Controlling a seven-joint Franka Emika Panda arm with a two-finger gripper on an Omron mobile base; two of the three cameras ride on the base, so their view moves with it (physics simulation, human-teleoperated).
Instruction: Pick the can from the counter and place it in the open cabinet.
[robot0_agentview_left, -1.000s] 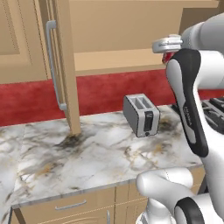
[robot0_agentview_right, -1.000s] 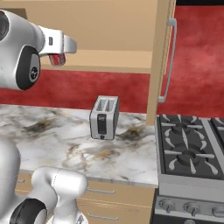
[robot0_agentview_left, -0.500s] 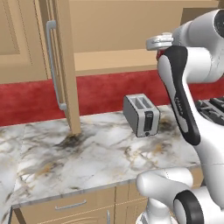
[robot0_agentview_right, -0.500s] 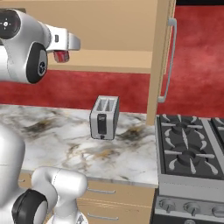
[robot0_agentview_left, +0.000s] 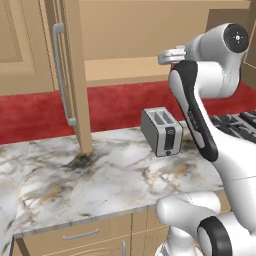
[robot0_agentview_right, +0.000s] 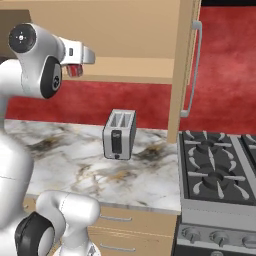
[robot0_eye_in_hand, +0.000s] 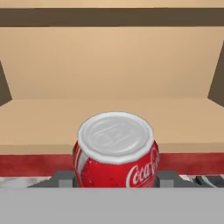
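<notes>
The fingers (robot0_eye_in_hand: 114, 178) are clamped on the can (robot0_eye_in_hand: 115, 151), one grey finger pad (robot0_eye_in_hand: 64, 178) showing at each side of its red body in the hand view, with the silvery-white top turned toward the camera. In the right base view the can (robot0_agentview_right: 74, 70) hangs as a small red shape under the white hand, high above the counter (robot0_agentview_right: 75, 165) and level with the front lip of the open cabinet (robot0_agentview_right: 135, 70). Straight ahead of the fingers, the cabinet's plain tan shelf (robot0_eye_in_hand: 109, 118) runs flat across the hand view, its back wall beyond and darker side walls at both edges; the can sits in front of the shelf's edge, not yet over it as far as can be told. Below the fingers lies a strip of red wall, and far beneath them the marble counter (robot0_agentview_left: 100, 185) carries a silver toaster (robot0_agentview_left: 161, 131), which stands well apart from the can. In the left base view the hand (robot0_agentview_left: 172, 55) reaches toward the shelf from the arm's upper end, and the cabinet's left door (robot0_agentview_left: 70, 75) with its long silver bar handle (robot0_agentview_left: 61, 75) stands swung open, well to the side of the fingers. The right door (robot0_agentview_right: 186, 70) stands open likewise beside a stove (robot0_agentview_right: 220, 170).
</notes>
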